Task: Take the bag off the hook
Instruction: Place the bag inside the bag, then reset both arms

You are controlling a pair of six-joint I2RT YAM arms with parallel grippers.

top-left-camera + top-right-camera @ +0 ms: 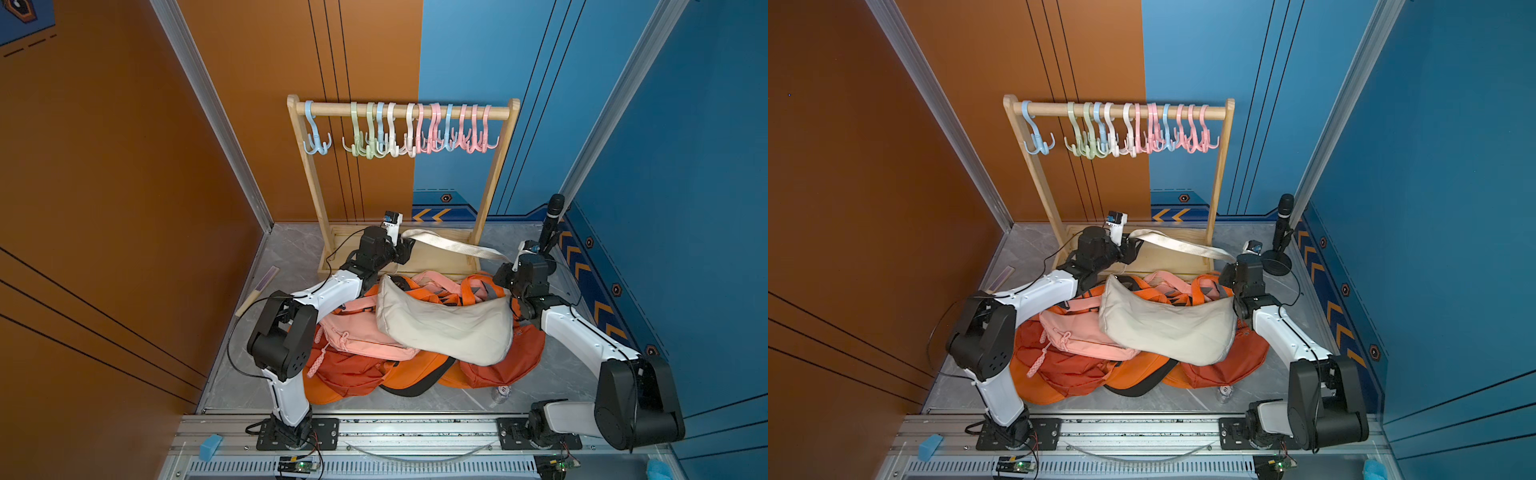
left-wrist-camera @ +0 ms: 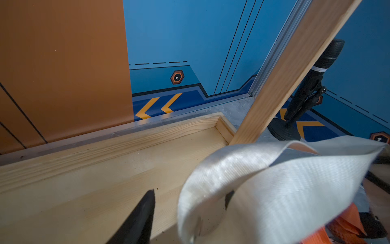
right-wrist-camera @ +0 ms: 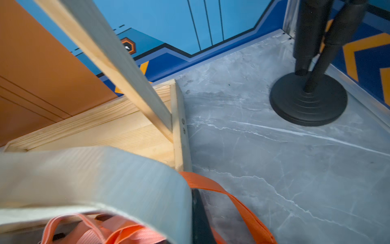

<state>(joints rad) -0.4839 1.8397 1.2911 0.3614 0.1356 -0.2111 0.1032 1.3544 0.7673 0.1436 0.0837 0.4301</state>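
In a top view, the cream fabric crescent bag [image 1: 444, 328] lies mid-frame atop the pile of orange and pink backpacks [image 1: 353, 370], below the wooden hook rack [image 1: 402, 110].

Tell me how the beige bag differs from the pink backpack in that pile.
The beige bag is crescent-shaped and plain; the pink backpack is boxy with a braided zip pull. The beige bag lies on top, overlapping the pink backpack. The beige bag's strap hangs in the air; the pink backpack lies wholly in the heap. Both rest in the heap, off the hooks.
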